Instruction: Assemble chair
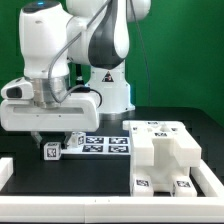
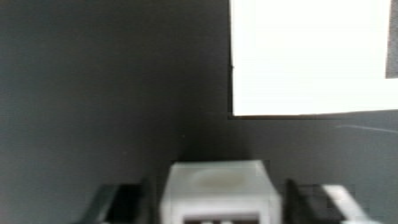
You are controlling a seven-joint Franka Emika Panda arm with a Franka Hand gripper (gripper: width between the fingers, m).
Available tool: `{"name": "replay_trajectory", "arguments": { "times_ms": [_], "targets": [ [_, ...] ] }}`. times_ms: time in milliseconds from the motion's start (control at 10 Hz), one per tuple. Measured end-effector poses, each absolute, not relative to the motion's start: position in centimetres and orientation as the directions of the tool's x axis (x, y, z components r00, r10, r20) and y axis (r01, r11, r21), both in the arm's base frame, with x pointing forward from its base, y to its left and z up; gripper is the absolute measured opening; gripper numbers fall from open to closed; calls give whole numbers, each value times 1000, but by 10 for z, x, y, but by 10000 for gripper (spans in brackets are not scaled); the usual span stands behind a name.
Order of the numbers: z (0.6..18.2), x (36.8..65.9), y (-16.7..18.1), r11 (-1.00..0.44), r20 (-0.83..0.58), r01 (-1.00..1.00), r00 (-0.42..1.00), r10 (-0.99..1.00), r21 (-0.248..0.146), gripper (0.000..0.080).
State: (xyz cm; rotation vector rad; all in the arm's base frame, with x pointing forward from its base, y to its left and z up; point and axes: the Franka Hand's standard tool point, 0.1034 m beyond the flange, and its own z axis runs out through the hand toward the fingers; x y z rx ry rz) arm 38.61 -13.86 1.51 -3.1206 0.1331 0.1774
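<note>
Here we see the gripper (image 1: 55, 141) hanging low over the matte black table (image 1: 92, 176), its two dark fingers (image 2: 125, 201) spread. In the wrist view a narrow dark gap shows on each side of the small chair piece (image 2: 222, 193) that stands between them. That piece (image 1: 52, 151) is a chunky white plastic block with rounded upper corners and a black-and-white square tag on its face, sitting on the table surface.

Well apart from it, toward the exterior view's right, stands the chair structure (image 1: 166, 152). It is a blocky mass of smooth white slabs with crisp square edges and stepped tops, and small tags dot its upper and front faces.

Between the two lies the marker board (image 1: 106, 145), thin and flat, carrying two rows of square tags. The wrist view also shows a bright, washed-out white rectangle (image 2: 311, 55) with straight edges; we cannot tell what it is. The arm (image 1: 95, 40) is glossy white with rounded grey-black joints.
</note>
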Motion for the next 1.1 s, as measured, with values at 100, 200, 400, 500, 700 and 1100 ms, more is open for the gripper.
{"name": "replay_trajectory", "arguments": {
  "times_ms": [100, 200, 400, 500, 700, 1100],
  "targets": [
    [15, 386, -139, -996, -114, -86, 990, -84, -8, 472],
    [15, 386, -138, -996, -118, -85, 989, -84, -11, 608],
    [21, 398, -132, -996, -172, -77, 983, -69, -43, 637],
    [28, 411, -130, -995, -234, -84, 970, -68, -61, 647],
    [29, 422, -130, -989, -391, -102, 919, -54, -103, 648],
    [27, 418, -123, -982, -588, -109, 809, 2, -154, 648]
  ]
}}
